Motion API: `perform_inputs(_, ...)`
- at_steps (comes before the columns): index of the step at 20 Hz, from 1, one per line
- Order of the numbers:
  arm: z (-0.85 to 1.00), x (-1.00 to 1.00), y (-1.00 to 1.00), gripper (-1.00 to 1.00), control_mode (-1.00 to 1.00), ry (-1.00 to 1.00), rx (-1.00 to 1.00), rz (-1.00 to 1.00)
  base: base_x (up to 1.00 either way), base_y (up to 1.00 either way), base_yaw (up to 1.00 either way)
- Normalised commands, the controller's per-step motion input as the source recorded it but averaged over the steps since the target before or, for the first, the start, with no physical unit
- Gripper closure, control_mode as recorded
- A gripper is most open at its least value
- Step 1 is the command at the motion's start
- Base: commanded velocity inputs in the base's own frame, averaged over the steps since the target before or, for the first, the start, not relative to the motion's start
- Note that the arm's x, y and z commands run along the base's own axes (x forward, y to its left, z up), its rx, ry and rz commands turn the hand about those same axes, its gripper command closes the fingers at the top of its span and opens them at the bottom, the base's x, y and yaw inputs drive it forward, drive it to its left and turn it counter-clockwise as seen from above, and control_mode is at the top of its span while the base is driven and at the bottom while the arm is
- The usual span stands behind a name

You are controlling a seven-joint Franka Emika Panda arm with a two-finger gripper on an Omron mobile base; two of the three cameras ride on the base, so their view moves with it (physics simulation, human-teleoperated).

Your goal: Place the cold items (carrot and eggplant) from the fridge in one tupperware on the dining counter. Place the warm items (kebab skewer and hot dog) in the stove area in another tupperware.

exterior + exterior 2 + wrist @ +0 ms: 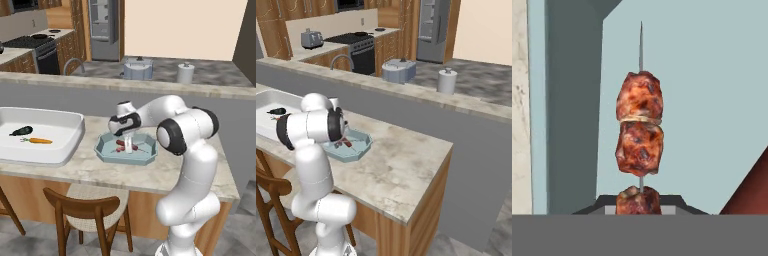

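Lowering the kebab [640, 132] into the blue tub [106, 152], the gripper [129, 148] stands over the tub's middle with its fingers closed tight on the skewer's meat, as the hand view shows. A dark red piece, probably the hot dog [120, 143], already lies on the tub floor, at about nine o'clock from the gripper; its edge appears at four o'clock in the hand view. Carrot [40, 141] and eggplant [21, 131] rest in the white tub [75, 135], eggplant at eleven o'clock from carrot. Judged from this, the cold pair is done and the hot dog placed; only release of the kebab remains.
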Motion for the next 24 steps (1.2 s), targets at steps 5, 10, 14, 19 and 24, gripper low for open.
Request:
perform_inputs(5,-0.27,0.27,0.06,1.00,-1.00,0.03,0.00,0.00,0.00,0.00,0.00)
perform_inputs(10,-0.23,0.29,0.03,1.00,-1.00,0.07,0.00,0.00,0.00,0.00,0.00)
perform_inputs(14,-0.26,0.28,0.01,1.00,-1.00,0.12,0.00,0.00,0.00,0.00,0.00)
perform_inputs(19,-0.39,0.04,0.03,-1.00,-1.00,0.01,-0.01,0.00,0.00,0.00,0.00)
perform_inputs(24,-0.05,0.00,0.00,-1.00,-1.00,0.00,0.00,0.00,0.00,0.00,0.00)
